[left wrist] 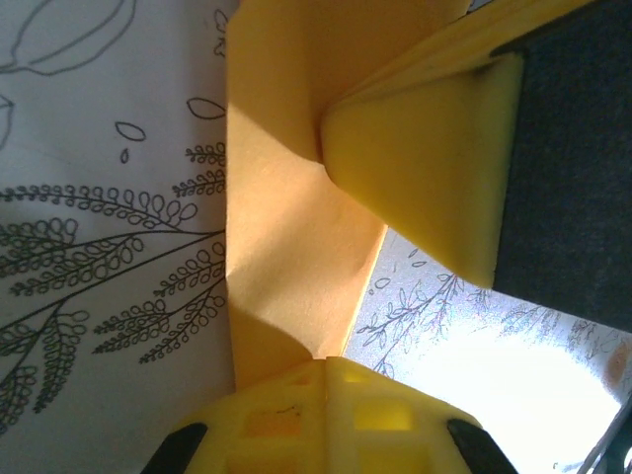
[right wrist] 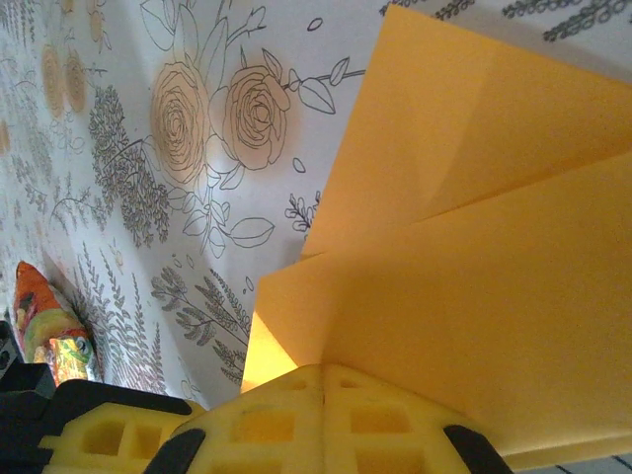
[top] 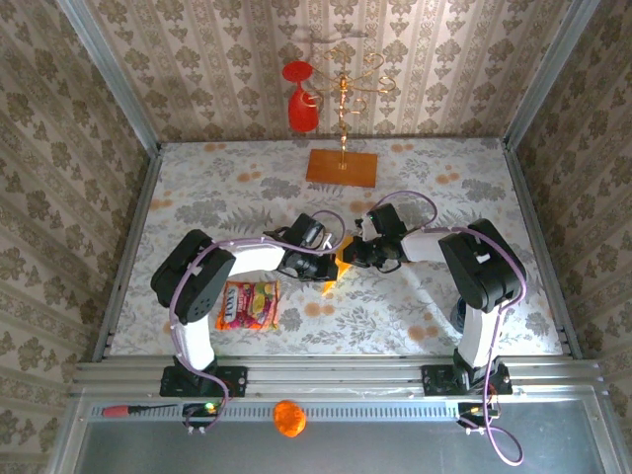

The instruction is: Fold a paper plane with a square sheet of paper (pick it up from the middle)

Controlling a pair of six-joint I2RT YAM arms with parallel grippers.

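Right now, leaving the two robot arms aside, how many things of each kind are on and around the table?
Yellow-orange paper, partly folded: 1
Snack packet: 1
Gold stand on its board: 1
Red glass hanging on the stand: 1
Red-handled screwdriver on the front rail: 1
Orange round thing on the front rail: 1
Dark cup-like thing by the right arm's base: 1
Total: 7

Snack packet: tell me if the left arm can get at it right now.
Probably not yet: nothing lies on the snack packet, but the left gripper is shut on the paper, which the right gripper also pinches.
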